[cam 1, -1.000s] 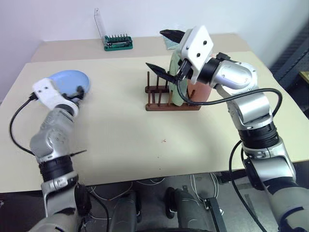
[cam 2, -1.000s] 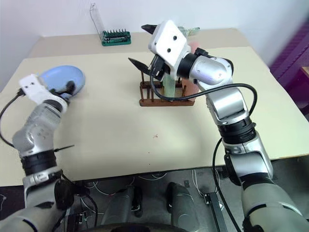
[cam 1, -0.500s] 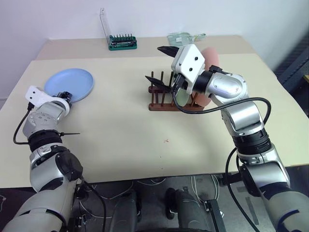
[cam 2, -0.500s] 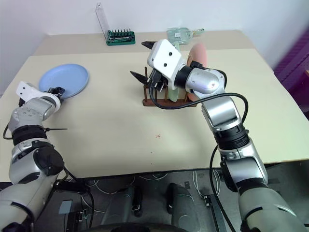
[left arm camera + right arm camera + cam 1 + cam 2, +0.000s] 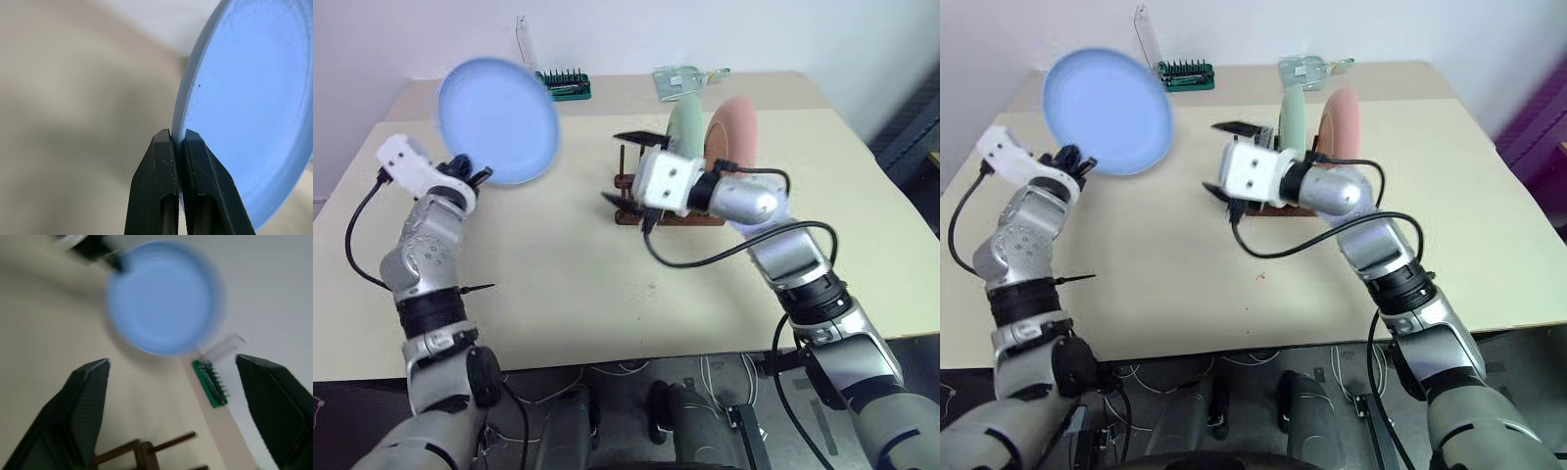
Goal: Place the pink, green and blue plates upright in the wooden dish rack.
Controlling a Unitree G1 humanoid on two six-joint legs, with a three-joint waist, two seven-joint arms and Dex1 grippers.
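Pinching the blue plate (image 5: 499, 120)'s rim, left gripper (image 5: 177, 142) holds it aloft.

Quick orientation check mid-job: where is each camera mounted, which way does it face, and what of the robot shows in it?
Left and right eye views: on the head, looking forward and down over the table; both arms show, plus the dish rack holding the green plate and pink plate.
Left wrist view: along the left gripper, shut on the blue plate rim.
Right wrist view: along the open right gripper, facing the lifted blue plate and the screwdriver-bit case.
Shared: every view shows the blue plate.
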